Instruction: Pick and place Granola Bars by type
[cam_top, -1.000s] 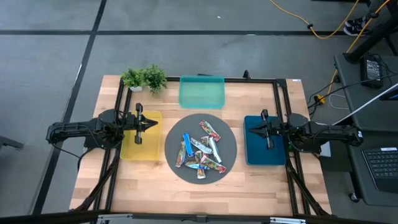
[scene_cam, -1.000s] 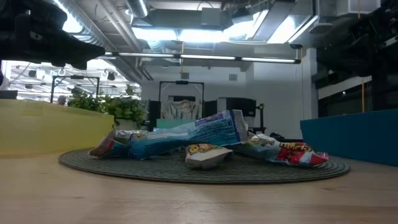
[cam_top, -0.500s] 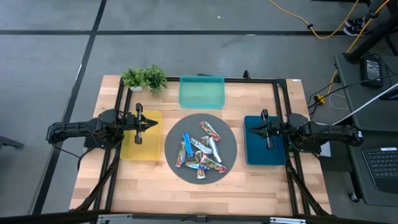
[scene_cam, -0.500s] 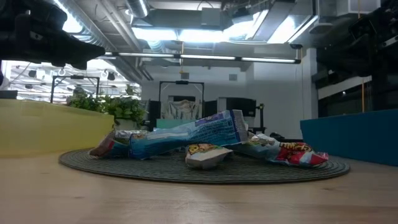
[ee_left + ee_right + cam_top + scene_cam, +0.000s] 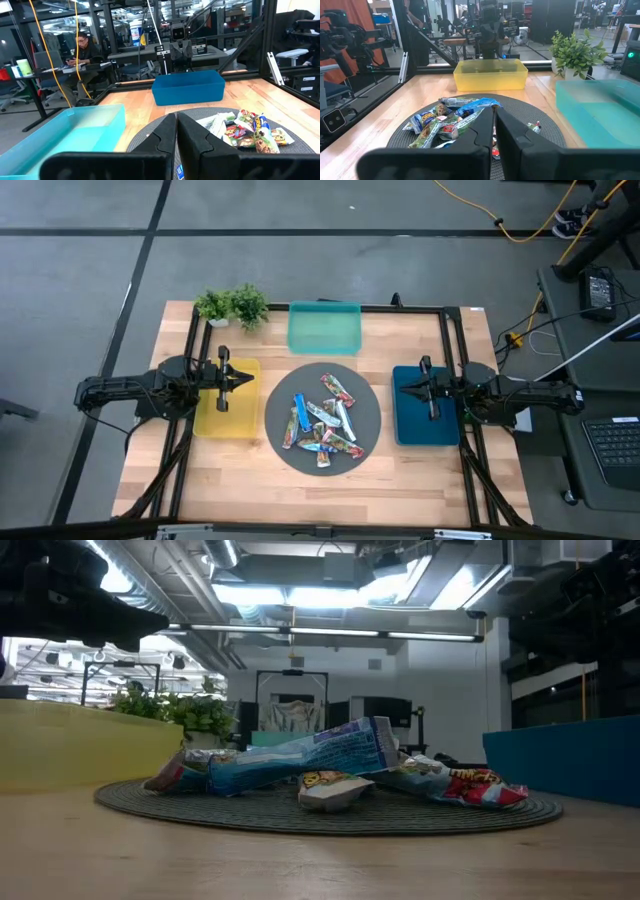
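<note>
Several granola bars (image 5: 322,423) in blue, red-multicoloured and silvery wrappers lie heaped on a round grey mat (image 5: 372,392) at the table's middle; they also show in the low view (image 5: 330,765), the left wrist view (image 5: 245,130) and the right wrist view (image 5: 452,117). My left gripper (image 5: 248,380) is shut and empty above the yellow tray (image 5: 228,425), left of the mat. My right gripper (image 5: 405,388) is shut and empty above the dark-blue tray (image 5: 425,430), right of the mat.
A teal tray (image 5: 324,328) stands beyond the mat at the far side. A small potted plant (image 5: 232,305) stands at the far left corner. A black frame (image 5: 452,340) runs around the work area. Bare wood lies along the near edge (image 5: 320,495).
</note>
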Robot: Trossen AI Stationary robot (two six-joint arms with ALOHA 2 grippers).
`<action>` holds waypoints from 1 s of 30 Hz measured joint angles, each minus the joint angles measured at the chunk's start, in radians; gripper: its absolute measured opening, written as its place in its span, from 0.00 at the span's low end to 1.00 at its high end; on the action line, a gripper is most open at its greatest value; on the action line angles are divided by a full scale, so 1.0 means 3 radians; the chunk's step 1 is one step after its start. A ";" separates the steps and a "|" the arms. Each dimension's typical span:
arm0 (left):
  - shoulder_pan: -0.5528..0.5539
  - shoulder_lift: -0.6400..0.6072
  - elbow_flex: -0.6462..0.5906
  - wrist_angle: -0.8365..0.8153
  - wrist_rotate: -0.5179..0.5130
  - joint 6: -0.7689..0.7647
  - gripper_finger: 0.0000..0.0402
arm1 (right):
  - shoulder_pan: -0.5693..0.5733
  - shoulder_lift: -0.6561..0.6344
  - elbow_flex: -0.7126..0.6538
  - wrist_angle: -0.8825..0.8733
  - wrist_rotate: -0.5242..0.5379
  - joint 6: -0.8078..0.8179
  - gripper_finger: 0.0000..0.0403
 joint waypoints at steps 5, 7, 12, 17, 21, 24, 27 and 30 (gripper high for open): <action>0.0001 0.0000 0.0001 0.0000 0.0000 0.0000 0.02 | 0.0000 0.0000 0.0000 0.0000 0.0000 0.0001 0.06; 0.0000 0.0000 0.0000 0.0000 0.0000 0.0000 0.02 | 0.0001 -0.0001 0.0001 -0.0001 0.0000 0.0001 0.06; 0.0000 0.0000 0.0001 0.0000 0.0000 0.0000 0.02 | 0.0001 0.0000 0.0000 0.0000 0.0000 0.0001 0.06; 0.0001 0.0000 0.0000 0.0011 -0.0008 0.0137 0.03 | 0.0001 -0.0001 0.0001 -0.0001 0.0012 0.0000 0.06; 0.0005 0.0000 0.0001 0.0025 -0.0070 0.0579 0.02 | 0.0000 -0.0001 0.0001 -0.0025 0.0290 0.0001 0.06; 0.0004 0.0000 0.0001 0.0025 -0.0086 0.0590 0.02 | 0.0000 0.0000 0.0000 -0.0042 0.0318 0.0001 0.06; 0.0004 0.0000 0.0001 0.0027 -0.0088 0.0600 0.03 | 0.0000 0.0000 0.0001 -0.0043 0.0317 0.0001 0.06; 0.0004 0.0000 0.0001 0.0026 -0.0087 0.0466 0.03 | 0.0001 0.0002 0.0000 -0.0008 0.0388 -0.0003 0.06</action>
